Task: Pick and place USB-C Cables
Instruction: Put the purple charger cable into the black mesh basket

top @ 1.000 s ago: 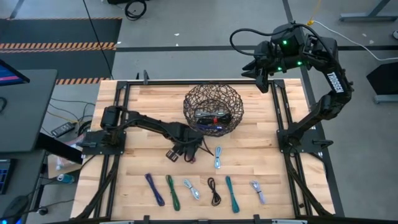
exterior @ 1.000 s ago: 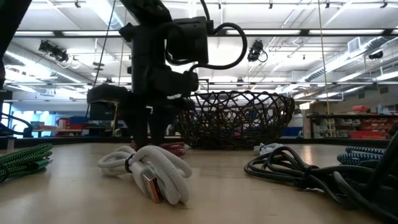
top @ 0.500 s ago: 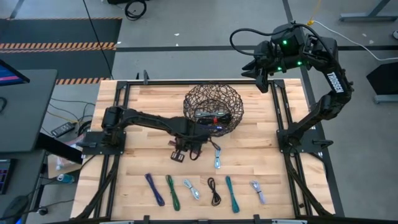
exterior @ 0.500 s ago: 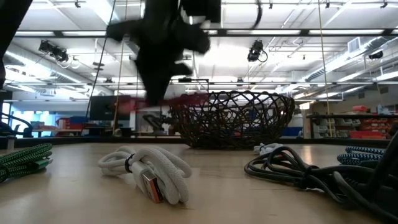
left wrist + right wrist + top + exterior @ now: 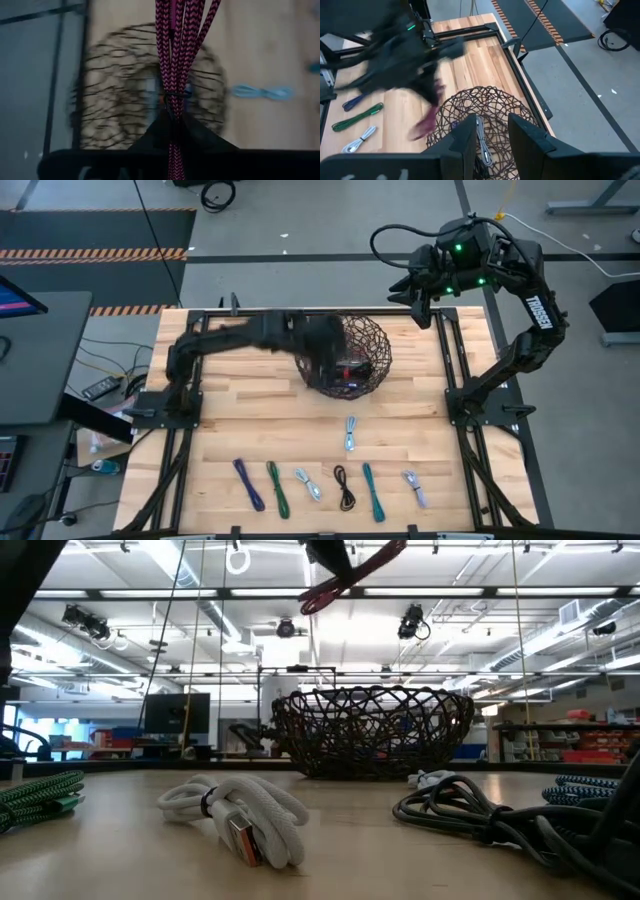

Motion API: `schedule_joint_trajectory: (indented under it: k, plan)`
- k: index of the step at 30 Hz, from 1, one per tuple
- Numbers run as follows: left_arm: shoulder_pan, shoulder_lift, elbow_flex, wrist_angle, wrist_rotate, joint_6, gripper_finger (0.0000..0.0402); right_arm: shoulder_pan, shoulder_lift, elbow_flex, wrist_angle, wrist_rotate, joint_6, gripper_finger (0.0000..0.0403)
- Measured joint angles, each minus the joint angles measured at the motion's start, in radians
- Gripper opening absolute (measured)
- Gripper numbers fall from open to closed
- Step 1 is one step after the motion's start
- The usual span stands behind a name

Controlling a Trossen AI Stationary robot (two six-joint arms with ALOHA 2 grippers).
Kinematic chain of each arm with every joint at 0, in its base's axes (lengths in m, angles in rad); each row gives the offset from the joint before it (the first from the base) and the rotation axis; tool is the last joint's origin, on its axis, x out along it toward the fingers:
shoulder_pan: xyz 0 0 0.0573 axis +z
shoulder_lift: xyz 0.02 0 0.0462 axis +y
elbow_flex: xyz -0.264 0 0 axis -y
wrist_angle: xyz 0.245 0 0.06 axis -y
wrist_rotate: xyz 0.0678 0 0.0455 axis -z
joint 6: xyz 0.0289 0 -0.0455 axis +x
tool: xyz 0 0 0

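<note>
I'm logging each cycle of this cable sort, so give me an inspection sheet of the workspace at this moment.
Surface: wooden table, bare between the items.
Job's things: magenta cable hangs from the left gripper above the wire basket; other cables lie in the basket; a light blue cable lies alone mid-table; six more sit in a front row, from the purple cable to the silvery cable.
Clutter: nothing seen.
Grippers: left shut on the magenta cable; right gripper open, held high behind the basket.
Cables: robot wiring loop on the right arm.
Surroundings: concrete floor, hazard-striped mat, workshop shelving in the low view.
</note>
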Motion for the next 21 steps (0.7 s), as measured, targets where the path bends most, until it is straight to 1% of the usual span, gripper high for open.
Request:
schedule_joint_trajectory:
  k: [3,6,8,10,12,15,18,21]
  plan:
    - [0.068,0.0,0.0,-0.003,-0.001,0.022,0.002,0.0,0.0,0.0,-0.001,0.0,0.003,0.0117]
    - [0.122,0.032,0.0,-0.008,0.012,0.055,0.002,0.0,0.0,0.0,-0.001,0.0,0.003,0.0117]
    - [0.148,0.066,-0.001,-0.007,0.06,0.074,0.002,0.0,0.0,0.0,0.001,0.0,0.008,0.0117]
    - [0.166,0.105,-0.001,0.002,0.131,0.079,0.002,0.0,0.0,0.0,0.008,0.0,0.021,0.0117]
    - [0.17,0.152,-0.001,0.008,0.157,0.081,0.002,0.0,0.0,0.0,0.009,0.0,0.029,0.0117]
    - [0.163,0.22,-0.002,0.01,0.161,0.127,0.002,0.0,0.0,0.0,0.009,0.0,0.047,0.0117]
    - [0.145,0.267,-0.002,0.014,0.176,0.163,0.002,0.0,0.0,0.0,0.01,0.0,0.056,0.0117]
    - [0.13,0.304,-0.002,0.018,0.209,0.164,0.002,0.0,0.0,0.0,0.011,0.0,0.056,0.0117]
